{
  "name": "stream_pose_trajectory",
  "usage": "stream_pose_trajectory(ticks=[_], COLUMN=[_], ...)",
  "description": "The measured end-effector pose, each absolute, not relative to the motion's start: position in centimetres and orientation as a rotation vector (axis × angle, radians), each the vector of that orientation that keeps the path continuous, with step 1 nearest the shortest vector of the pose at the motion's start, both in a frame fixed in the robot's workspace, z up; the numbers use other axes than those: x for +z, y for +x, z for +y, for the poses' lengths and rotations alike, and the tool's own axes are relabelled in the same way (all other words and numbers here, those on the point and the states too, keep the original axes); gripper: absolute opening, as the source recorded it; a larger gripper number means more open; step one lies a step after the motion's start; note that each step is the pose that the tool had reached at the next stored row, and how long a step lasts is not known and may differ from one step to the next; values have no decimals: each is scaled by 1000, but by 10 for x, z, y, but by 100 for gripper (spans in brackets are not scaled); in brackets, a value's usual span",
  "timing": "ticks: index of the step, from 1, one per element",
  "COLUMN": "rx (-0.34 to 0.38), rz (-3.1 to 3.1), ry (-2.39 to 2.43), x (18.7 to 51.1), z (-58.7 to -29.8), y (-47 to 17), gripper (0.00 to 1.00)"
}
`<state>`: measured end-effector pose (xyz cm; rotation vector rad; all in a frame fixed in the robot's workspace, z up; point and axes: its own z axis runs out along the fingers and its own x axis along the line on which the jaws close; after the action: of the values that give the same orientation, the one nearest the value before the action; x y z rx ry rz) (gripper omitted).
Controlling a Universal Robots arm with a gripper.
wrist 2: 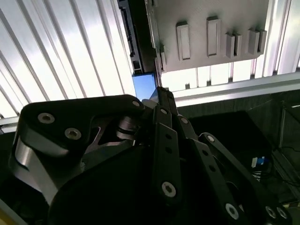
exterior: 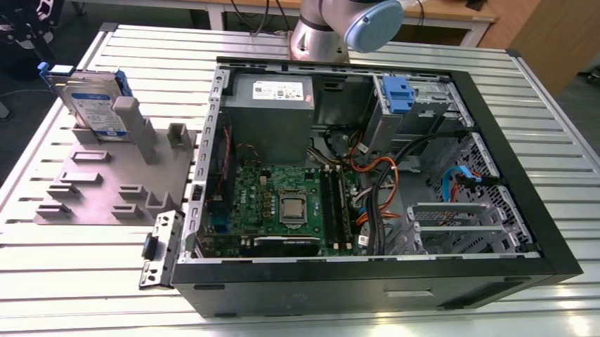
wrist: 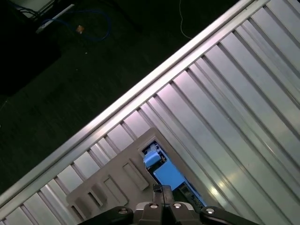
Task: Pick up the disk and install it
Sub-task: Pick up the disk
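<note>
— Where is the disk (exterior: 92,98) right now?

— I have it standing on edge in a slot of the grey holder (exterior: 103,189), on the bench (exterior: 66,288) at the exterior view's left, apart from the computer case (exterior: 553,246). I reckon it is propped that way so its upper edge and blue rails are free for a grab from above.

— And your tool?

— In the first wrist view the tool (wrist: 162,189) hangs over the disk without touching it. Its fingertips are clenched together with nothing between them, so nothing is picked up yet.

— What is the case holding?

— It lies on its side with the panel off, which I judge leaves the inside reachable from overhead. Inside I see the green mainboard (exterior: 281,203), the power-supply box (exterior: 272,98) against the far wall and loose cables (exterior: 384,182). The drive cage (exterior: 422,112) with its blue latch (exterior: 398,95) sits in the far corner. The disk is not in there.
</note>
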<state>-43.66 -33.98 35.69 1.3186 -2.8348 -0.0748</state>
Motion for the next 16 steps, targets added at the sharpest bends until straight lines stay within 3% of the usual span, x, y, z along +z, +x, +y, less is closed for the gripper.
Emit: stream_pose_trajectory(ticks=[16], rx=[-73], rz=[-2730], ry=[1516], x=[357], z=[-340], y=[-437], gripper=[11])
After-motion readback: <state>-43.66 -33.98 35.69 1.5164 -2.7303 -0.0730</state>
